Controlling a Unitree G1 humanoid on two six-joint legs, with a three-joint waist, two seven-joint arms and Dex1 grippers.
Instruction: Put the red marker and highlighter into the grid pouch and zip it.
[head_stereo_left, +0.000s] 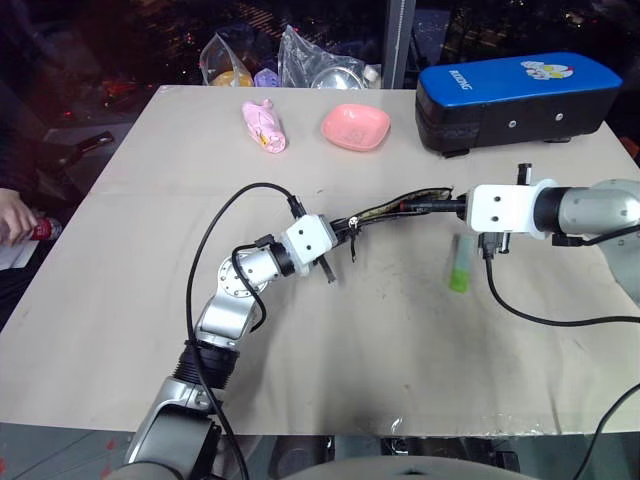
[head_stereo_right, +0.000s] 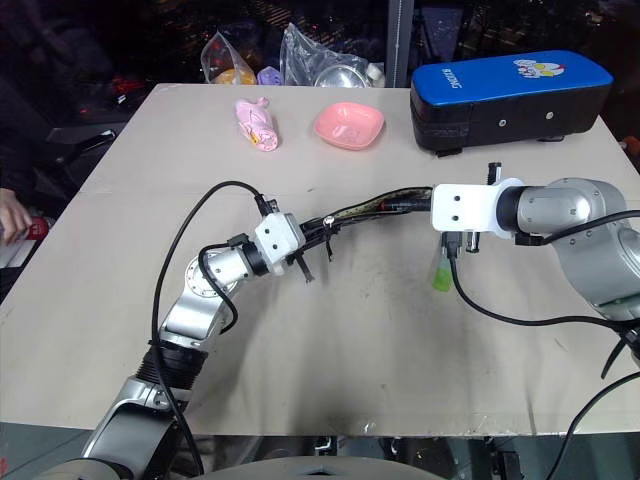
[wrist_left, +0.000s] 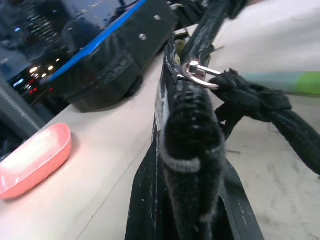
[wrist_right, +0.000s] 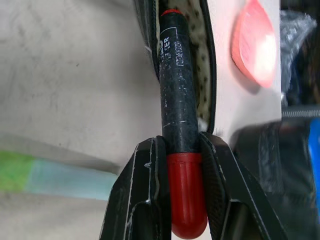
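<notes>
A beige bench (head_stereo_left: 120, 330) carries everything here. Near its middle, the left gripper (head_stereo_left: 345, 232) has its jaws closed on one end of the grid pouch (head_stereo_left: 395, 208), which is held up off the bench and seen almost edge-on, so its grid pattern is hard to make out from the head views. In the left wrist view the pouch's black fabric edge (wrist_left: 187, 150) sits so close that it hides part of the jaws; a small metal ring and a knotted black cord (wrist_left: 260, 107) hang from the zipper.

The right gripper (head_stereo_left: 450, 207) reaches in from the other side, its jaws clamped on the red marker (wrist_right: 181, 150). In the right wrist view the fingers (wrist_right: 142, 195) pinch the marker where the red part meets the black part. The black part points into the pouch's open mouth, where a pale dotted lining shows; the marker's far end, with its red tip, is in view just inside the picture's edge.

The highlighter (head_stereo_left: 459, 265) lies flat on the bench just beneath the right gripper, apart from the pouch; its pale cap is partly hidden behind a dangling cable.

At the far edge stand a blue-and-black case (head_stereo_left: 515, 100), a pink dish (head_stereo_left: 355, 127) and a pink toy (head_stereo_left: 265, 125). Clear bags (head_stereo_left: 300, 60) behind them hold things too dim to identify. A person's hand (head_stereo_left: 12, 215) is cut off at the left edge.
</notes>
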